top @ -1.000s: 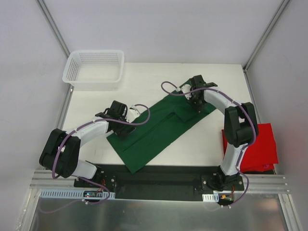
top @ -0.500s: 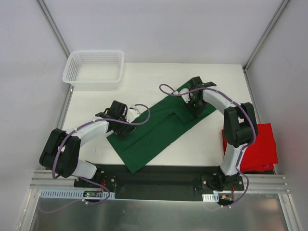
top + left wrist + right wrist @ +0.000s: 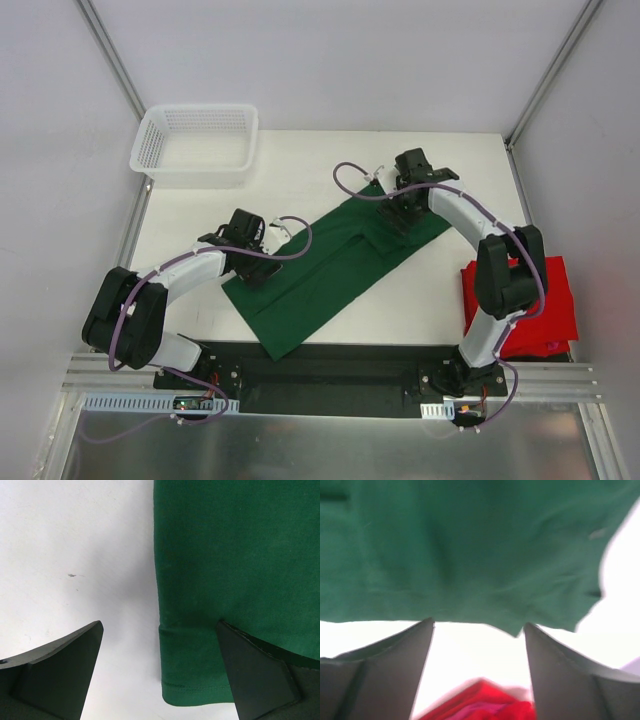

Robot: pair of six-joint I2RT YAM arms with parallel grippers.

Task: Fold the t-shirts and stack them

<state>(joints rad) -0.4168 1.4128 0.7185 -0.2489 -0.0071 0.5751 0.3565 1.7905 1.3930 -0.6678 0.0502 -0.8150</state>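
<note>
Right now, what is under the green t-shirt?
The green t-shirt lies spread out on the white table, which shows beside it. The bit of table beneath the cloth is covered, so whether anything else lies under there cannot be seen.

Plain green, plain red, all on white
Dark forest-green t-shirt (image 3: 320, 280) and bright red t-shirt (image 3: 560, 310), both unpatterned; white desk (image 3: 300, 170); white mesh basket (image 3: 190, 160); white-and-black arms (image 3: 190, 270) trailing purple cables (image 3: 308, 238).
</note>
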